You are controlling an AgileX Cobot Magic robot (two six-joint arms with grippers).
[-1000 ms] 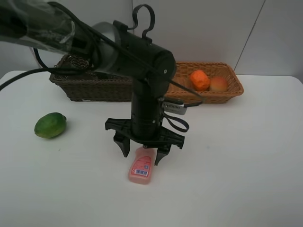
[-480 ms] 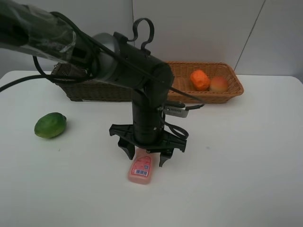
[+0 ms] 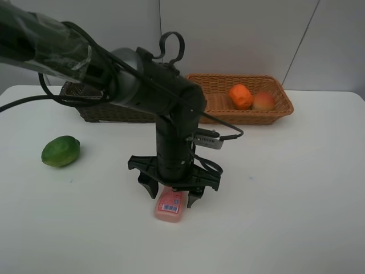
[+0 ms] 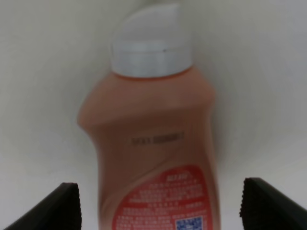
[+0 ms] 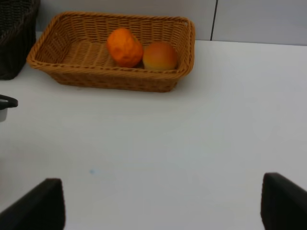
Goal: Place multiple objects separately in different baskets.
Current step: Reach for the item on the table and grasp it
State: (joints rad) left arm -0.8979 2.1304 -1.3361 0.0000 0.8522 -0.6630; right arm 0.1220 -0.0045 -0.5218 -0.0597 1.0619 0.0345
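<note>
Betw. tips of black left gripper [image 3: 171, 198]: pink plastic bottle [image 3: 170, 208], white cap, red label. Further off: green round fruit [image 3: 60, 150]; orange-tan woven basket [image 3: 251, 117] w/ bright orange fruit [image 3: 240, 96], red-yellow peach [image 3: 263, 101]; dark-brown wicker basket [image 5: 17, 43].

**Desk:** flat white matte desk [image 3: 308, 217], filling the lower two thirds of the frame, with its back edge crossing the upper third. It carries two tiny bluish specks, one right of centre [image 3: 250, 178] and one at lower left [image 3: 71, 181].

**Wall:** smooth pale grey-white panelled wall [image 3: 239, 34] across the top. A thin dark vertical seam [image 3: 159, 14] runs upper centre-left, a slanted dark seam [image 3: 301, 43] upper right.

**Light:** soft and even, casting faint shadows only.
</note>
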